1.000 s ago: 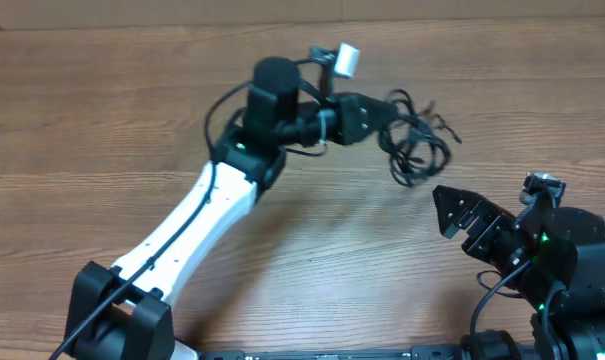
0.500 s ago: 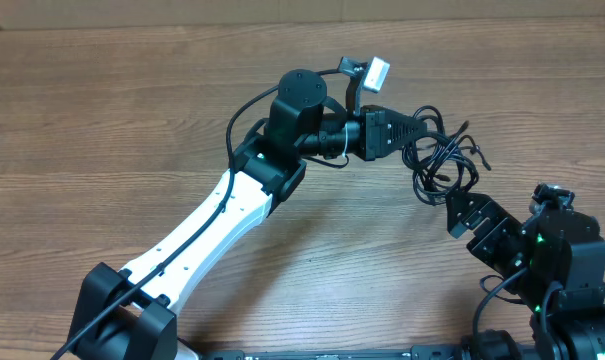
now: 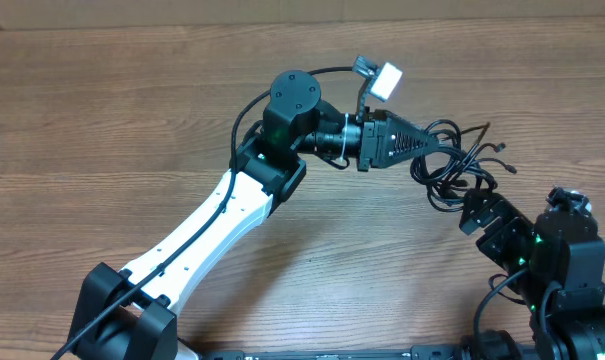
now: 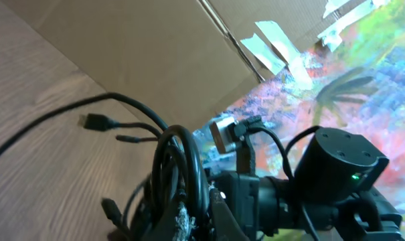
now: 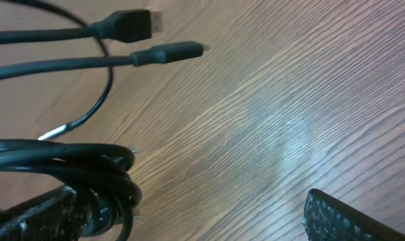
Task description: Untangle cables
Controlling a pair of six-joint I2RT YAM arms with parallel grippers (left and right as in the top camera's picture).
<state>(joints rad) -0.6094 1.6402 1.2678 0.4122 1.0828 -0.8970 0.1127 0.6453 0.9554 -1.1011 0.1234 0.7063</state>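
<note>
The cables (image 3: 460,166) are a tangle of thin black cords at the right of the wooden table, with plug ends (image 3: 504,152) splayed out to the right. My left gripper (image 3: 428,147) is shut on the tangle's left side. In the left wrist view the looped cables (image 4: 178,161) rise from the shut gripper (image 4: 203,226), and one plug (image 4: 95,122) hangs to the left. My right gripper (image 3: 487,222) stands open just below the tangle. The right wrist view has the cable bundle (image 5: 68,159) at the left, two plugs (image 5: 132,25) above, and one finger pad (image 5: 343,217) at the lower right.
A brown cardboard wall (image 4: 142,47) stands beyond the table's far edge. The left arm's white link (image 3: 207,225) crosses the table from the lower left. The right arm's base (image 3: 572,265) fills the lower right corner.
My left gripper has swung to the right with the cables, bringing the tangle close above the right gripper. The right gripper has drawn back a little to the right and stayed open.
</note>
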